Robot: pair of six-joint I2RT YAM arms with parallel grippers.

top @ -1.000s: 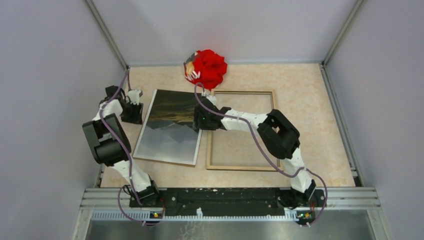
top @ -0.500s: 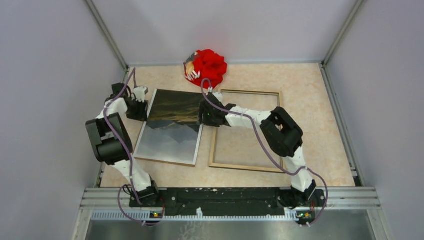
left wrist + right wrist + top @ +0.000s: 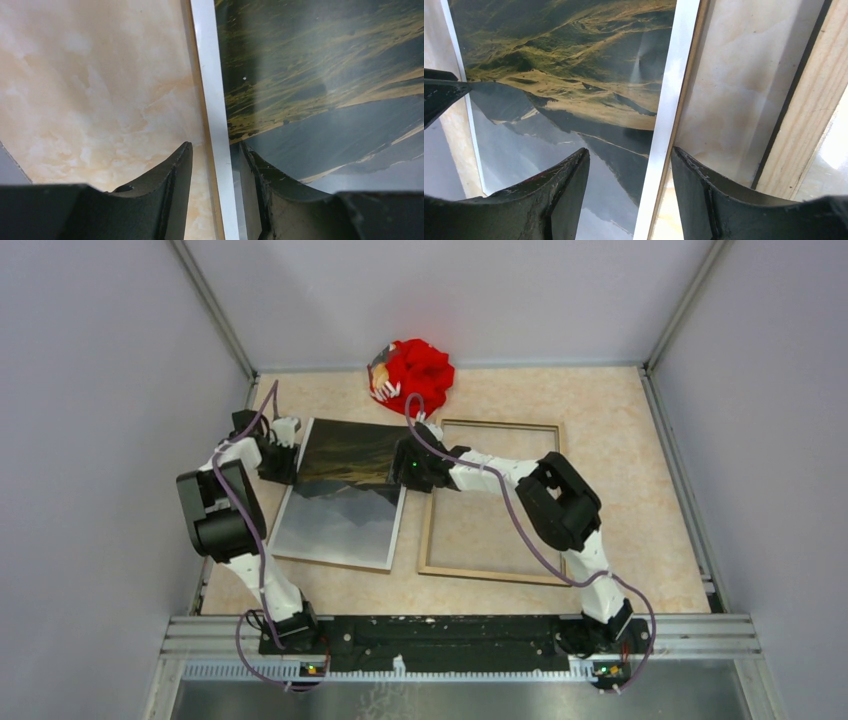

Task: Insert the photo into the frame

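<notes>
The photo lies face up on the table, left of the frame, which lies with its wood-coloured back up. My left gripper is open at the photo's upper left edge. In the left wrist view the gripper straddles the photo's white edge, one finger over the table, the other over the print. My right gripper is open at the photo's upper right edge. In the right wrist view it straddles that white edge. The frame's wooden rail lies just right of it.
A red cloth bundle sits at the back of the table, just behind the photo's and the frame's top corners. Grey walls close in the marble-patterned table on three sides. A narrow strip of table separates photo and frame.
My left gripper has moved back and right, up to the photo's left edge. My right gripper is still at the photo's right edge. The frame has slid slightly right.
</notes>
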